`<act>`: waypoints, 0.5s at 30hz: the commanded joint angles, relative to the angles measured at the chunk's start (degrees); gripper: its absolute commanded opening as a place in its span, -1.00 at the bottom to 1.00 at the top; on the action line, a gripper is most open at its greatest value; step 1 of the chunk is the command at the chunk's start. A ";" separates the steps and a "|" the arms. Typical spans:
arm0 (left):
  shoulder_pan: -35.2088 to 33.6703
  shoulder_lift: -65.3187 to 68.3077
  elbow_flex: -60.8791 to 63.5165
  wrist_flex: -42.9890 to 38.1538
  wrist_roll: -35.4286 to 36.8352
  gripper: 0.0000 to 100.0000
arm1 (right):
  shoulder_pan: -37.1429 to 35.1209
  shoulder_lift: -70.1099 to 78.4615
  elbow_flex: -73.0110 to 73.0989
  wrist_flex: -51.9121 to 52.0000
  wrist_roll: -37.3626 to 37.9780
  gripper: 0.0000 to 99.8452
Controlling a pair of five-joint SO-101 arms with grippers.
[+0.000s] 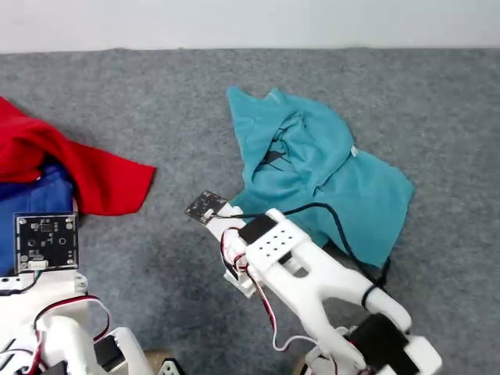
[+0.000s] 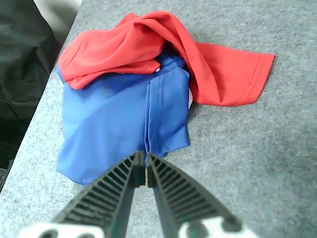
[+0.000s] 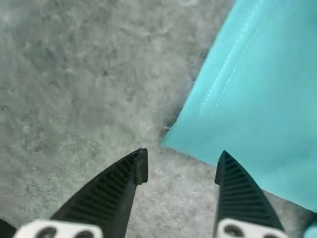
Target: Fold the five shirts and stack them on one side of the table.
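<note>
Being judged barely started: crumpled teal cloth shirt (image 1: 312, 168) and rumpled red cloth shirt (image 2: 148, 44) being left unfolded; right tool (image 3: 181, 166) open, left tool (image 2: 145, 169) closed, empty.

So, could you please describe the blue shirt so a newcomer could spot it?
On the grey table, look to the left edge of the high view. The blue shirt lies there rumpled, partly under a crumpled red shirt; the teal shirt lies apart, near the middle.

I see white printed arm shells (image 1: 328, 280), black servos (image 1: 380, 341), looped red-and-white wires (image 1: 233, 254), a black cable (image 1: 341, 232), and ribbed black fingers (image 3: 111, 191).
</note>
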 commanded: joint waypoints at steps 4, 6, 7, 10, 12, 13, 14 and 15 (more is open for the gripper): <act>-0.09 -0.18 2.51 0.97 0.44 -0.97 | -0.57 5.85 -2.99 -5.58 -1.58 -0.54; -0.09 -0.18 2.59 0.97 0.44 -0.97 | -0.57 7.78 -2.99 -7.43 -1.58 -0.54; -0.09 -0.18 2.59 0.97 0.44 -0.97 | -0.57 8.66 -2.99 -8.13 -1.58 -0.54; -0.09 -0.18 2.59 0.97 0.35 -0.97 | -0.48 9.98 -3.43 -8.57 -1.58 -0.56; -0.09 -0.18 2.59 0.97 0.35 -0.97 | -0.48 10.51 -4.31 -8.31 -1.32 -0.68; -0.09 -0.18 2.59 0.97 0.35 -0.97 | -0.48 10.51 -4.31 -8.48 -1.14 -0.76; -0.09 -0.18 2.59 0.97 0.35 -0.97 | -0.31 10.51 -4.40 -8.66 -1.14 -0.85; -0.09 -0.18 2.68 0.97 0.35 -0.97 | -0.31 10.51 -4.40 -8.66 -1.05 -0.92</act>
